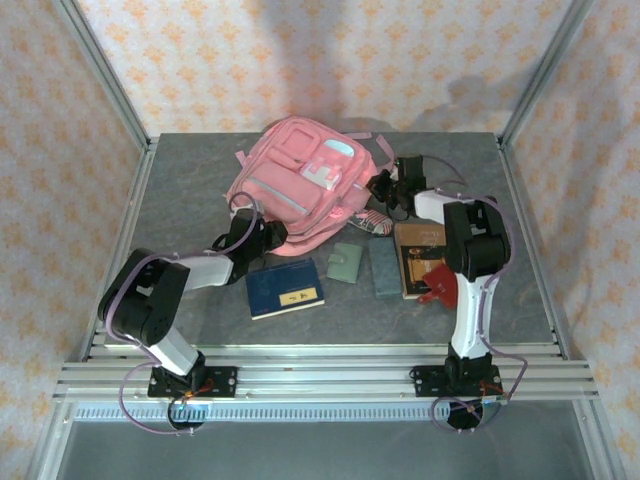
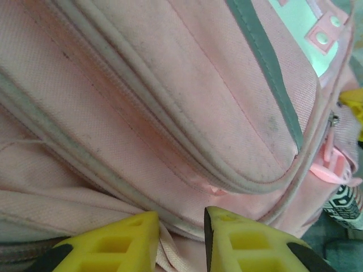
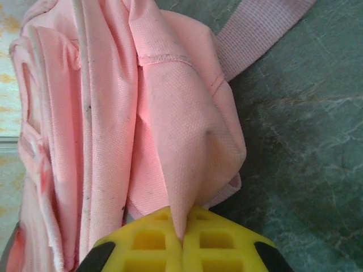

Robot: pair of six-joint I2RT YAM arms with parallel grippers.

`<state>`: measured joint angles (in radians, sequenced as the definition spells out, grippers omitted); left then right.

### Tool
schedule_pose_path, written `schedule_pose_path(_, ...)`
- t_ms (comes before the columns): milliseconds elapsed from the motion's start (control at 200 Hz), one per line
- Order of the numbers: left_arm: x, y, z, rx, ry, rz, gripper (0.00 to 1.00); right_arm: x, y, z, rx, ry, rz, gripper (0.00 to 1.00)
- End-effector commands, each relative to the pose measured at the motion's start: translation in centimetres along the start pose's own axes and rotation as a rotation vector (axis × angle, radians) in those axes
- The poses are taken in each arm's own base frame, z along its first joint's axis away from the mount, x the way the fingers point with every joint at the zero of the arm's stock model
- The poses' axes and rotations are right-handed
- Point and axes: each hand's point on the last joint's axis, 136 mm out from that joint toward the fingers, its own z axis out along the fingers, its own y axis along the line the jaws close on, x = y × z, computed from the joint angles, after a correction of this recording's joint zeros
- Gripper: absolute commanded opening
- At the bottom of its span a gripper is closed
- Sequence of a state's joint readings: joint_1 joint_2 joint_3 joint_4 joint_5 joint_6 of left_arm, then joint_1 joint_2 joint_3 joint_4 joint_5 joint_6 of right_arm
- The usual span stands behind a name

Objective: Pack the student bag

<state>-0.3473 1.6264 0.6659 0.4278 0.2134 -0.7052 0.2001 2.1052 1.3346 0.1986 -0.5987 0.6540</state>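
Note:
The student bag (image 1: 300,180), a big pink backpack with a pale blue-white patch and grey trim, lies at the back middle of the table. My left gripper (image 1: 260,232) is at its near-left edge. In the left wrist view its yellow fingers (image 2: 133,238) stand a little apart, and a fold of the student bag (image 2: 170,113) is bunched between them at the left gripper (image 2: 181,218). My right gripper (image 1: 381,187) is at the bag's right side. In the right wrist view the right gripper (image 3: 182,214) is shut on a pinched fold of the student bag (image 3: 170,113).
In front of the bag lie a blue notebook (image 1: 285,288), a green wallet (image 1: 347,262), a grey-blue case (image 1: 385,268) and a brown book (image 1: 418,255) with a red item (image 1: 437,283) beside it. A black-and-white patterned item (image 1: 372,222) sits against the bag. Frame posts stand at the back corners.

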Motion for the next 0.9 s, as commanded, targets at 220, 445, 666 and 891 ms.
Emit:
schedule_pose_path(220,-4.8,1.0,4.7,-0.197,-0.006,0.190,0.25,0.5,10.6,-10.9,-0.272,-0.089,-0.013,0.00)
schedule_pose_path(445,-9.3,-3.3,5.5,-0.124,-0.037,0.227,0.20,2.5,11.6,-15.0,-0.324,-0.189,0.092,0.00)
schedule_pose_path(666,-9.2,-9.8,-1.9,0.135,-0.141,0.210,0.37,2.0,12.1,-17.1,-0.344,-0.298,0.205,0.00)
schedule_pose_path(891,-2.3,-14.8,-7.2,0.391,-0.136,0.262,0.46,2.4,12.3,-17.5,-0.329,-0.355,0.262,0.00)
